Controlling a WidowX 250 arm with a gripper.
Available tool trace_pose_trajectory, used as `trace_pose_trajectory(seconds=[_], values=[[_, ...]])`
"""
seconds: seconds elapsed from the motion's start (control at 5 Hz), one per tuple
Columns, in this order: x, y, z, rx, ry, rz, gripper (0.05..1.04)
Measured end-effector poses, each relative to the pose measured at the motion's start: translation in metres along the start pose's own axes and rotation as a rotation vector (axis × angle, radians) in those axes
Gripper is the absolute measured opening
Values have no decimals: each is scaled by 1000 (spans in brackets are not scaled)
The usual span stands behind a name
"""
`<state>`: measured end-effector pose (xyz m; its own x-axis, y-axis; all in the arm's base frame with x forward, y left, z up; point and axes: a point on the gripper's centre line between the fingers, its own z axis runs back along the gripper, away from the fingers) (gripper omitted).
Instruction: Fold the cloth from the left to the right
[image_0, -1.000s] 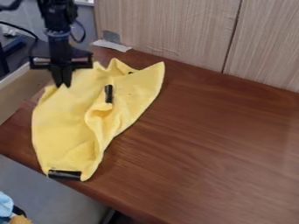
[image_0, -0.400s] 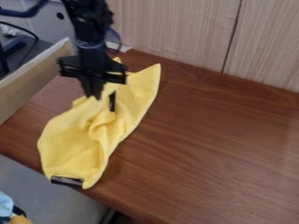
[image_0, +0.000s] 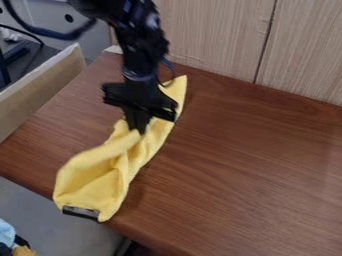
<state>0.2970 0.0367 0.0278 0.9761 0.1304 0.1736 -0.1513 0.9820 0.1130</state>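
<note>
Yellow soft cloth (image_0: 99, 175), pinched left of centre in a closed black two-finger hand (image_0: 138, 131), likely for folding rightward.

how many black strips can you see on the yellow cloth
1: a black strip at the near end of the cloth. Folds or the gripper may hide more.

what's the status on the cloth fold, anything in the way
Gripper shut on yellow cloth, at its left side. Cloth bunched into a narrow diagonal band, not neatly folded. Possible snag: black strip at its lower end, by table edge.
</note>
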Motion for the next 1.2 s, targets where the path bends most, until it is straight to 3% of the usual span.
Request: trace_pose_trajectory(seconds=[0.2,0.4,0.6,0.8,1.2], values=[[-5,-15,-13,8,21,-54,55],[-13,-22,-30,-24,62,-82,55],[-14,-20,-37,-10,64,-82,76],[-16,-19,-38,1,68,-78,227],[-24,-23,-34,-13,82,-104,776]])
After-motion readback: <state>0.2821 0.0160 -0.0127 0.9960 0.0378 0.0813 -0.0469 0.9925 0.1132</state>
